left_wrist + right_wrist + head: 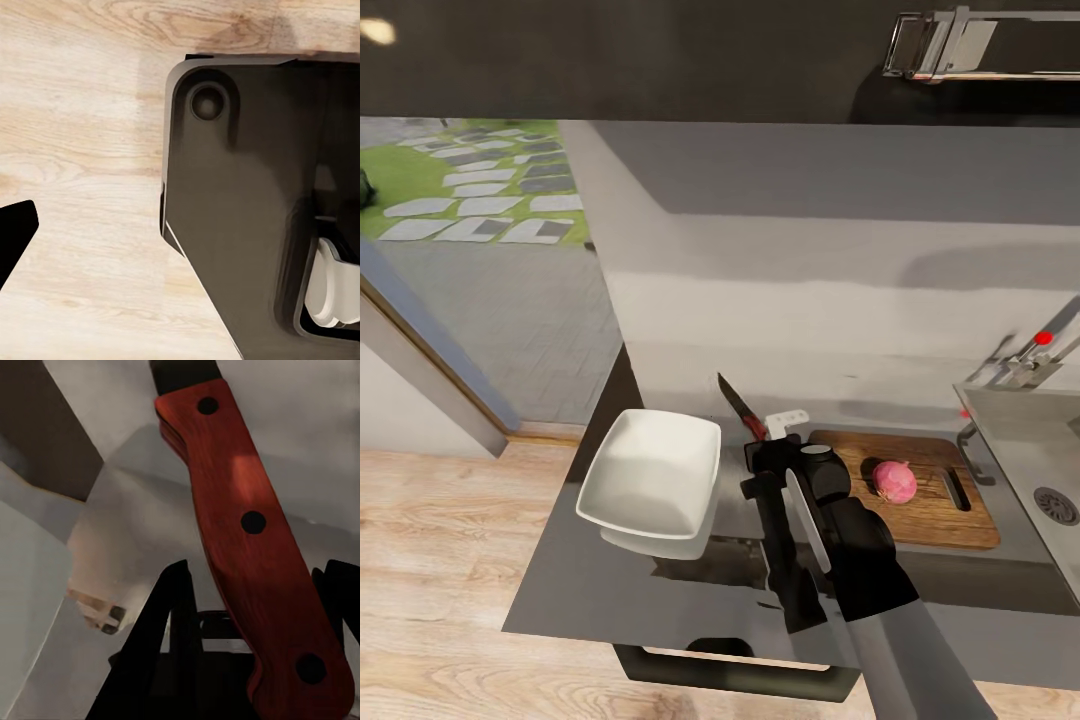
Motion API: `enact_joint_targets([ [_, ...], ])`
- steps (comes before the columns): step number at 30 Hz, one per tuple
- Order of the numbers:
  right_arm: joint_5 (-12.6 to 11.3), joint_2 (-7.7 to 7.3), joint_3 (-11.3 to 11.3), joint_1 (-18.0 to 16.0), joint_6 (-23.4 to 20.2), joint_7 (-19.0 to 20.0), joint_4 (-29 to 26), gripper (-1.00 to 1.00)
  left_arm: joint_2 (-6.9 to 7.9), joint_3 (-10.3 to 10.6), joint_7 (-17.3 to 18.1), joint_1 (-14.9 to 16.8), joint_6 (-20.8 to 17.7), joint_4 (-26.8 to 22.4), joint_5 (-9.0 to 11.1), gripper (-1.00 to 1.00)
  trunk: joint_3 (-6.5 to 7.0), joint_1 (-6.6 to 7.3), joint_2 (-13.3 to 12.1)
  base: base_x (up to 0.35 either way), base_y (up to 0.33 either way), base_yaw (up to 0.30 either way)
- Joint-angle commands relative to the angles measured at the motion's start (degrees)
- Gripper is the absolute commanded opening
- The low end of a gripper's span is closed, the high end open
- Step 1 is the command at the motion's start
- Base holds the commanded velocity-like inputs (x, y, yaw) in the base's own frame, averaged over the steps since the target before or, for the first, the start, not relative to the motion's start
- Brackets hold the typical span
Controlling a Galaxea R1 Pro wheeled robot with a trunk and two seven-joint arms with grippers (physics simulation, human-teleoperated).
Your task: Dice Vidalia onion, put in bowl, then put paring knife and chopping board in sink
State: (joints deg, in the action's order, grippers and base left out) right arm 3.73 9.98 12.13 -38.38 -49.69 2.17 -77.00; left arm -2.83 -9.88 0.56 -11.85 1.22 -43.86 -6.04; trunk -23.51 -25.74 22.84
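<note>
Open around paring knife [255, 555], right pincer [255, 660]; blade points away.

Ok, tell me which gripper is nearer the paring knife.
Right. The right gripper is at the paring knife, its fingers flanking the red handle. The left gripper hangs over wooden floor.

Open room above the chopping board [920, 490], with just the Vidalia onion [895, 481] sitting on it. Blocked on one side by the bowl [652, 475], on the other by the sink [1020, 450] wall and tap [1025, 360]. Bare countertop [620, 590] near the front edge.
</note>
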Motion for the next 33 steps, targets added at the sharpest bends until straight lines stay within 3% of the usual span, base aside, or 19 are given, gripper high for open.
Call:
enact_joint_targets([
  [1, -0.30, 0.01, 0.00, -0.02, -0.48, 0.12, 0.71, -1.00, -0.07, -0.23, 0.06, -0.02, 0.12, -0.09, -0.61, 1.00, -0.09, -0.04, 0.08, 0.000, 0.000, 0.000],
  [33, -0.25, 0.01, 0.08, -0.02, -0.49, 0.06, 0.28, -1.00, -0.07, -0.23, 0.06, -0.02, 0.13, -0.09, -0.64, 1.00, 2.31, -0.04, 0.08, 0.000, 0.000, 0.000],
])
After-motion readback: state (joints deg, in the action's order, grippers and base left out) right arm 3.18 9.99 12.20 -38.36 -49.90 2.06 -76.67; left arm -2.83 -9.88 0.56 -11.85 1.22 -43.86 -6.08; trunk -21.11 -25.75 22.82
